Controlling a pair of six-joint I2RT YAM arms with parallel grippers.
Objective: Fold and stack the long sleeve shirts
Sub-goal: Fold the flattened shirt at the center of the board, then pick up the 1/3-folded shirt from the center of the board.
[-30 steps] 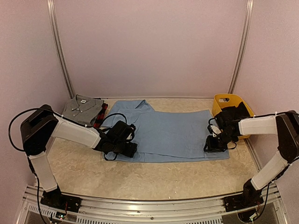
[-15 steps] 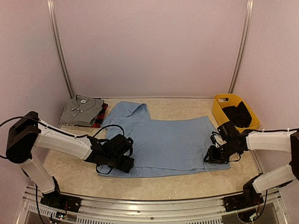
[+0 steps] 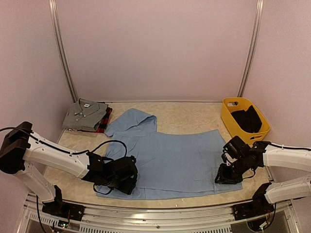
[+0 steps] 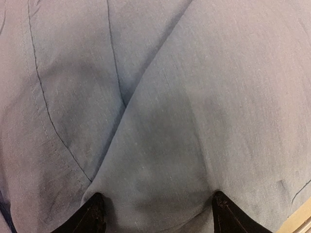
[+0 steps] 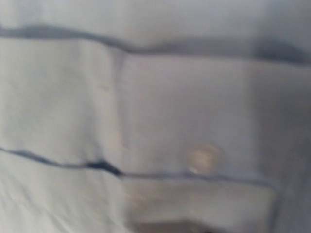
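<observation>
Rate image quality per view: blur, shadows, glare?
Top external: sharp, evenly lit, no glare, only soft shadows. Left wrist: sharp, weave of the light blue shirt readable, a dark shadow patch just above the fingertips. Right wrist: blurred throughout, seams and a button smeared.

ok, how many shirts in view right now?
3. Light blue shirt spread mid-table; grey shirt folded far left; plaid shirt under the grey, only its edge showing. Dark cloth in the yellow basket may be another; cannot tell.
</observation>
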